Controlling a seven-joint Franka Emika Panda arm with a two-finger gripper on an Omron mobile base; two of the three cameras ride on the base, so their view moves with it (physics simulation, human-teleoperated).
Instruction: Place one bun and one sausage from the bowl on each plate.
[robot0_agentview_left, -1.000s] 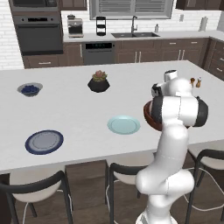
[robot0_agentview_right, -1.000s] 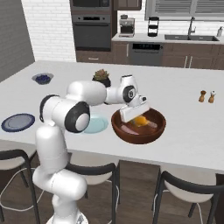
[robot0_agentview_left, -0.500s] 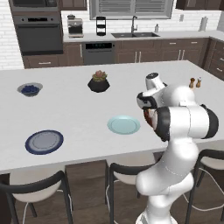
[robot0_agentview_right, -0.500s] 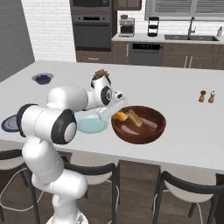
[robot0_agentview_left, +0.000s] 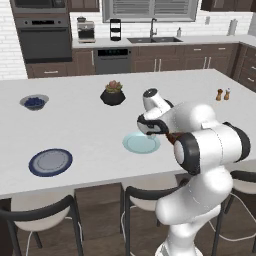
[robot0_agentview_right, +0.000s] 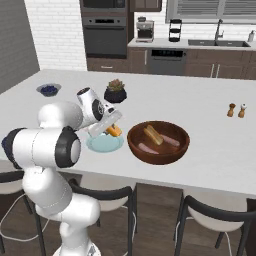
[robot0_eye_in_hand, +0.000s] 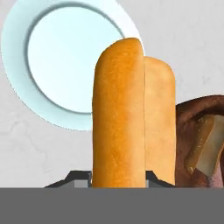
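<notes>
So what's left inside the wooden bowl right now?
In the wooden bowl lie one bun and two sausages. The near wall may hide part of its floor.

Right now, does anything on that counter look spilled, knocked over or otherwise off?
Nothing stands out. The gripper holds one bun above the teal plate. The wooden bowl sits upright with a bun and two sausages inside, and the navy-rimmed plate lies flat and bare.
</notes>
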